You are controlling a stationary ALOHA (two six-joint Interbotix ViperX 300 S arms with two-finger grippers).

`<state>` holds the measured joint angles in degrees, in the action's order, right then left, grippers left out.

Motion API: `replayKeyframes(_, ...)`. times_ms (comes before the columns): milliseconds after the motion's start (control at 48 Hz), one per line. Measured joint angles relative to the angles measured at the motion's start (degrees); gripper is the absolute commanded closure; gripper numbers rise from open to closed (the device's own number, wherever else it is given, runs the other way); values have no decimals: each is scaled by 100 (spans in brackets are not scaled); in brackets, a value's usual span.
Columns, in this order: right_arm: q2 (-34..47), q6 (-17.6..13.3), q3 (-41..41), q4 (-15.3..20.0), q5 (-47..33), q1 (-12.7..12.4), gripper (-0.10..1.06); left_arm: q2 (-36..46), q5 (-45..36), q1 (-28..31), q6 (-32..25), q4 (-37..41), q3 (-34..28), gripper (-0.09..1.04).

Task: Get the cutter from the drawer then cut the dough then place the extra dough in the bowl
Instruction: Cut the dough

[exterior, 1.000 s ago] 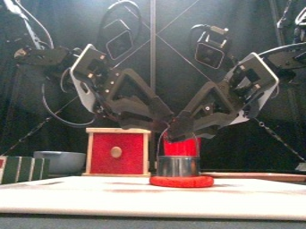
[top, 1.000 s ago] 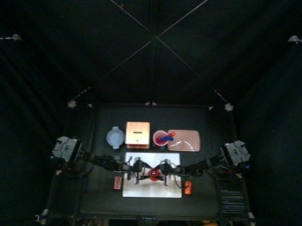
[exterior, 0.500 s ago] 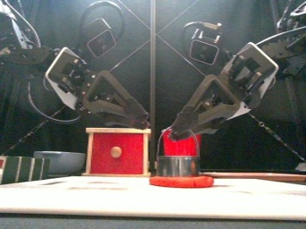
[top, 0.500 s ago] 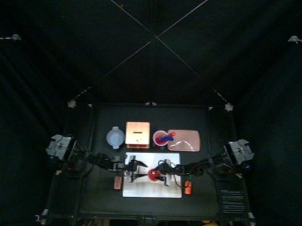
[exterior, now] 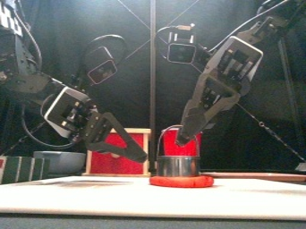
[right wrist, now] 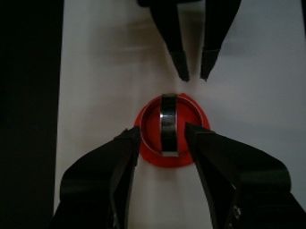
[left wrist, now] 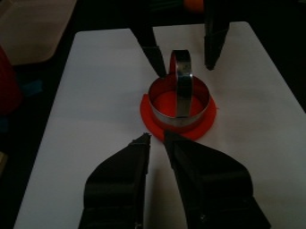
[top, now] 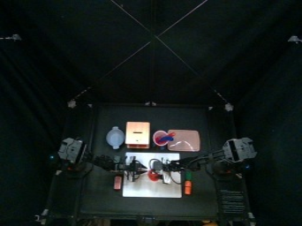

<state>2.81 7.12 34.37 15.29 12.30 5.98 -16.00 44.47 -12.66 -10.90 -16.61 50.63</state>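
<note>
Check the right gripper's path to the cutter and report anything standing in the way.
Nothing visible does. The right gripper hangs open above the round metal cutter, which stands on the red dough disc. The left gripper sits low beside it, clear of that path.

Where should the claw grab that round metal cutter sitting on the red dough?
Probably by the flat metal handle, coming straight down from above. The cutter stands upright on the dough, its handle arches across the open top, and the round wall is smooth and wide.
</note>
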Motion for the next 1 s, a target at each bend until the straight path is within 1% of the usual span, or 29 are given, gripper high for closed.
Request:
replayKeyframes(125, 35, 9, -176, -185, 176, -26, 15, -114, 26, -149, 0, -18, -88, 35)
replayKeyframes(271, 97, 0, -290, -308, 255, -53, 15, -281, 26, -220, 0, -18, -202, 35)
replayKeyframes(708, 158, 0, -290, -334, 290, -123, 15, -413, 18, -176, -9, -53, -334, 36)
replayKeyframes(1000, 158, 0, -290, -334, 299, -114, 15, -554, 9, -158, 0, -114, -404, 36)
